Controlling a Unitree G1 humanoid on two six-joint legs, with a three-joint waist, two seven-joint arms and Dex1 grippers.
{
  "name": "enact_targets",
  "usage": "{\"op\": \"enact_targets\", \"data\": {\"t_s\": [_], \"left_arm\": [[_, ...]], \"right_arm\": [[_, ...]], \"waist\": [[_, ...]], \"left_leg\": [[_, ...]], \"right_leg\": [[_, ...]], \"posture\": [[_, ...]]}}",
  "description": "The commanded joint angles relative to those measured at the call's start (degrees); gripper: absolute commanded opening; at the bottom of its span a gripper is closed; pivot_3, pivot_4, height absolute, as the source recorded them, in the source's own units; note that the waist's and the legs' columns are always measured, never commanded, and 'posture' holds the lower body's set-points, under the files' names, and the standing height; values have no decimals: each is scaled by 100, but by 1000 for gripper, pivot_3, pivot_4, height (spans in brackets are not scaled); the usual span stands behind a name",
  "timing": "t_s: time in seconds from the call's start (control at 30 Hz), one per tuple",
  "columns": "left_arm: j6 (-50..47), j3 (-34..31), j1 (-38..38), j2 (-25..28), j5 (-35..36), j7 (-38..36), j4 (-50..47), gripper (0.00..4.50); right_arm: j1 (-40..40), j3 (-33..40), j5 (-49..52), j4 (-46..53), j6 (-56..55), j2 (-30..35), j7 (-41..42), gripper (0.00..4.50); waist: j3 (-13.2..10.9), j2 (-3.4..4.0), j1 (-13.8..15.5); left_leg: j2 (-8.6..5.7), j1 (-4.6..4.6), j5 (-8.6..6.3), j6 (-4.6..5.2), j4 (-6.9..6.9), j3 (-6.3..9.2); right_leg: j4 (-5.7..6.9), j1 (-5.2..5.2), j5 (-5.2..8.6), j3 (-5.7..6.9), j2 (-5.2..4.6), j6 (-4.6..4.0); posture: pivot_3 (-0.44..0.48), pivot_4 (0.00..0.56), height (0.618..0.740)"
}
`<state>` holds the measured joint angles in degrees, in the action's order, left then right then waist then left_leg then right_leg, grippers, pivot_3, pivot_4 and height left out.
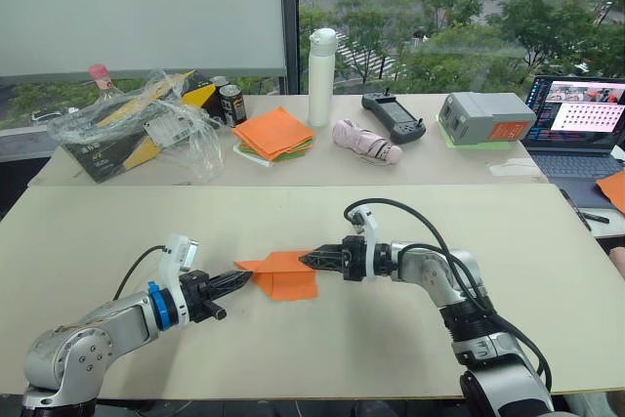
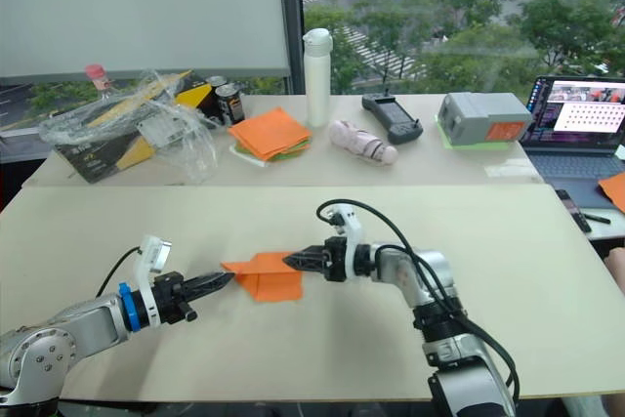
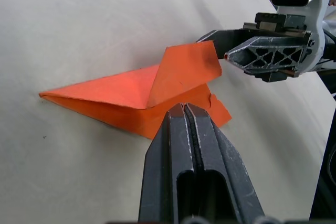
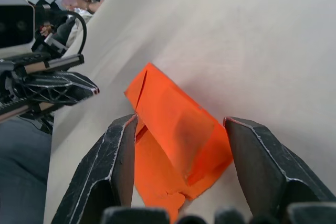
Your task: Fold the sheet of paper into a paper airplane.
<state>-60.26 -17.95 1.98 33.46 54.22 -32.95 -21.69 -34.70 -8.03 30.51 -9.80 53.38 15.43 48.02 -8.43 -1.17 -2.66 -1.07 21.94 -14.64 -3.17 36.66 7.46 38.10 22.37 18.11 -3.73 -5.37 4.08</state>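
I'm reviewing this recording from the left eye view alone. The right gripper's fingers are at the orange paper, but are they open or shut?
Observer: Open. In the right wrist view the right gripper has its fingers spread to either side of a raised flap of the sheet of paper.
Operator: And the left one?
Observer: The left wrist view shows the left gripper with its fingers pressed together, no gap between them, tips at the sheet's edge. I cannot tell whether any paper is pinched.
Operator: Any damage to the sheet?
Observer: A small notch breaks one edge, on the side toward the right gripper.
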Motion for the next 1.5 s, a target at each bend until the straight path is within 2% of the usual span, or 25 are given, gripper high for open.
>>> {"op": "enact_targets", "data": {"t_s": [0.03, 0.33, 0.37, 0.6, 0.77, 1.0, 1.1, 1.23, 1.5], "left_arm": [[69, -36, 31, 23, 99, 14, -126, 0], [106, -12, 17, 3, 59, 41, -90, 0], [111, -10, 9, -1, 57, 44, -91, 0], [118, -14, 10, -23, 68, 92, -71, 0], [126, -13, -7, -16, 51, 74, -49, 0], [138, -23, -36, -7, 35, 36, 28, 0], [135, -15, -24, -1, 36, 27, 44, 0], [136, 0, -1, 0, 39, 28, 58, 0], [150, 17, -30, -20, 37, 41, 50, 0]], "right_arm": [[34, -1, 54, 168, -89, -10, 133, 2898], [-16, -69, 80, 296, -15, -88, 151, 2898], [-18, -73, 70, 292, -24, -89, 152, 2360], [27, -297, -106, 412, -296, -14, 246, 42], [-6, -432, -349, 702, -773, 130, 361, 42], [-292, -449, -1023, 864, -2368, 193, 332, 42], [-331, -652, -1592, 808, -3435, 325, 389, 42], [-103, -1137, -2797, 620, -5922, 694, 354, 42], [45, -1520, -4185, -162, -8482, 958, -228, 42]], "waist": [[0, 0, 1], [0, 0, -1], [0, 0, -1], [0, 0, -9], [0, 0, -4], [0, 0, -12], [0, 0, -6], [0, 0, 1], [1, 0, -8]], "left_leg": [[0, 0, 0, 0, 0, 0], [0, 0, 0, 0, 5, 0], [0, 0, 0, 0, 6, 0], [0, -1, 0, 0, 7, 0], [0, 0, 0, 0, 11, 0], [0, 0, 0, 0, 13, 0], [-1, 0, 0, 0, 13, 0], [-3, 1, 1, -1, 15, -3], [-2, -3, 4, -6, 16, -5]], "right_leg": [[0, 0, 0, 0, 0, 0], [2, 0, 0, 0, 0, 0], [2, 0, 0, 0, 0, 0], [3, -1, 0, 0, 0, 0], [6, -1, 0, 0, 0, 0], [8, 0, 0, 0, 0, 0], [8, 0, 0, 0, 0, 0], [7, -1, 0, 0, -2, 0], [10, -2, 0, -2, -1, 0]], "posture": [[0, 150, 740], [0, 150, 740], [0, 150, 740], [0, 150, 740], [0, 150, 740], [0, 150, 740], [0, 150, 740], [0, 150, 740], [0, 150, 740]]}}
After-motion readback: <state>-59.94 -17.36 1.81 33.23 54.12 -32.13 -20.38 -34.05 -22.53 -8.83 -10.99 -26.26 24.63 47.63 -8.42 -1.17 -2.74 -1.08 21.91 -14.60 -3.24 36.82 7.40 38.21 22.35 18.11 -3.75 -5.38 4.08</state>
